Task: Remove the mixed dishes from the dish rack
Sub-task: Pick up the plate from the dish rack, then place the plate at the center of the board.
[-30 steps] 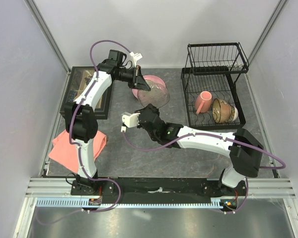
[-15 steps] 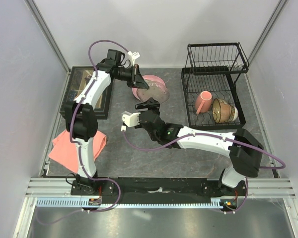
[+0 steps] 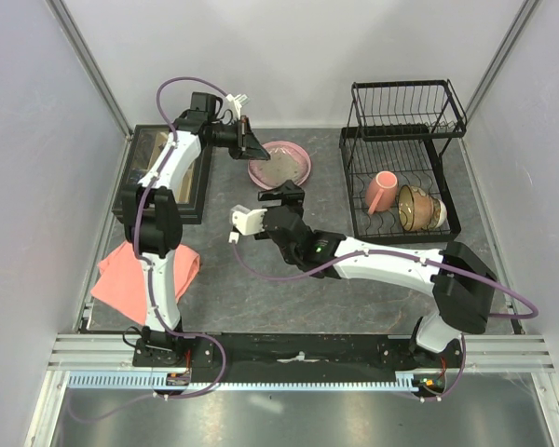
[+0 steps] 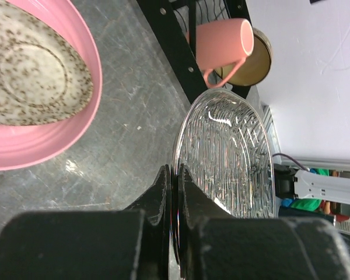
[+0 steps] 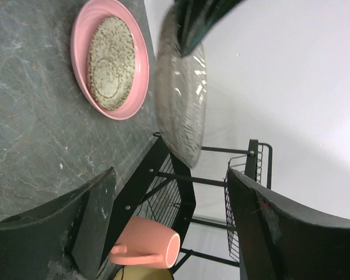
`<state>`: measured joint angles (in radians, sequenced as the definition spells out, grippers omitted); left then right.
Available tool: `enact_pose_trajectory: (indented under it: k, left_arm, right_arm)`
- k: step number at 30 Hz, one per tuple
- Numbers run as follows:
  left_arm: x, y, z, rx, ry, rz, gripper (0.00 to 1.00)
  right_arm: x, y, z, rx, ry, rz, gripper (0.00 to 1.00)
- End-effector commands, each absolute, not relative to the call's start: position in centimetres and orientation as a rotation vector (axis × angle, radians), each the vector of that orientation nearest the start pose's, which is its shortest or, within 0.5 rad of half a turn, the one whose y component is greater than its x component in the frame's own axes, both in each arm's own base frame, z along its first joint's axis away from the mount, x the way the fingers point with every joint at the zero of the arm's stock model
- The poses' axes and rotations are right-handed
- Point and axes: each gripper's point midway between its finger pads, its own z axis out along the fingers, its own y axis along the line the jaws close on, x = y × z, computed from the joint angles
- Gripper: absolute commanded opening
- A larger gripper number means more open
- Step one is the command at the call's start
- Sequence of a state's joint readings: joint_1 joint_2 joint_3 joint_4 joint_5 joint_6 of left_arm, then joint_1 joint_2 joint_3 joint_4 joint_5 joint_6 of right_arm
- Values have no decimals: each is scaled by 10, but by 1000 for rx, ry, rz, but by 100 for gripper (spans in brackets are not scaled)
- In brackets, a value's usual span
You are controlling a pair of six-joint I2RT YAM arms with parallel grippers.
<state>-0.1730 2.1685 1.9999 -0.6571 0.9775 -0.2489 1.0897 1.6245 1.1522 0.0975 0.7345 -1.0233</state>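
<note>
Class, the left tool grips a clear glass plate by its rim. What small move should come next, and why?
Probably tilt the glass plate flat and lower it toward the table. The left tool pinches its rim, holding it on edge near the pink plate, which lies on the table with the speckled plate in it.

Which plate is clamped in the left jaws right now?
The clear ribbed glass plate, held on edge; the speckled plate lies flat inside the pink plate.
</note>
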Motion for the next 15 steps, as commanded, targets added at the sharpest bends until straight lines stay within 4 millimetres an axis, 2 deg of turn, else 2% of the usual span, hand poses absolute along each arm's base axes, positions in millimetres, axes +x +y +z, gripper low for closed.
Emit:
enact_pose_trajectory:
  k: [1,3,8,10,12,13,15]
  left_arm:
    - [497,-230,206,344,2224,-1336,1]
    - [506,-228,193,308,2245,-1307,2]
    - [529,-223,174,250,2240,-1226,2]
    - [540,-221,164,228,2238,-1189,1]
    - [550,-221,163,211,2226,-1166,2]
    - [554,-220,155,187,2239,-1160,2]
    - [565,-219,153,174,2220,-1131,2]
  right_arm:
    - [344,297,281,-1148,1368,-672,85]
    - [351,290,293,-1083,1389,-661,85]
    - [367,263,324,-918,1440,-623,86]
    - [373,252,330,-866,1465,-602,87]
    - [375,243,337,-830,1475,-583,87]
    - [377,236,336,-809,1493,-577,87]
    - [380,225,341,-778,1503,-565,88]
